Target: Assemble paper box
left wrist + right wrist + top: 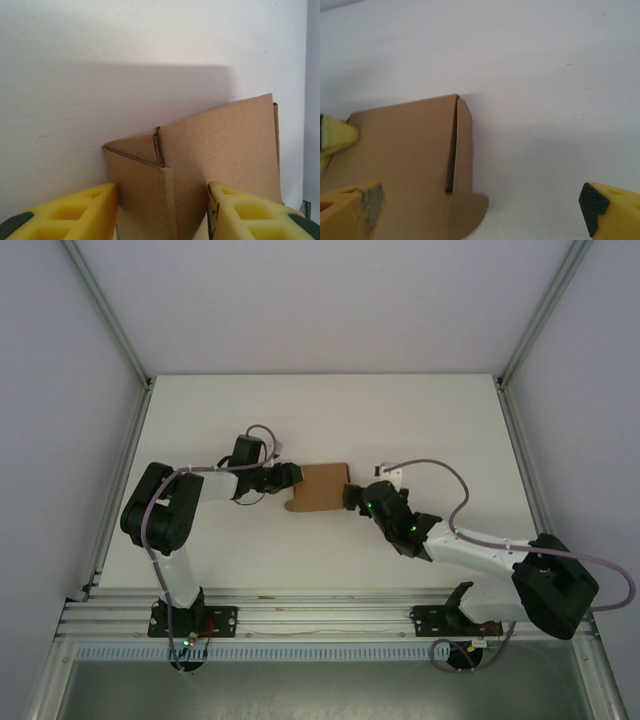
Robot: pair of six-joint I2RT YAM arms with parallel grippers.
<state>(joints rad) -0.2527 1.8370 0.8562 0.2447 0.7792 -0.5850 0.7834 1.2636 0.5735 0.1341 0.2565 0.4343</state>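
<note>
The tan paper box (318, 486) lies mid-table, partly folded up, between my two grippers. My left gripper (291, 477) is at its left end. In the left wrist view the yellow fingers (80, 215) straddle a folded corner of the box (200, 150); the left one is almost touching and a thin gap shows at the right one. My right gripper (351, 497) is at the box's right end, its jaws wide open (480, 200). The box (405, 150) and its rounded tab (470, 212) lie by the right gripper's left finger (350, 210), and nothing is gripped.
The white table (450, 420) is bare around the box, with grey walls and metal frame posts at the sides. An aluminium rail (320, 615) carries both arm bases at the near edge. The left gripper's fingertip (335, 135) shows past the box in the right wrist view.
</note>
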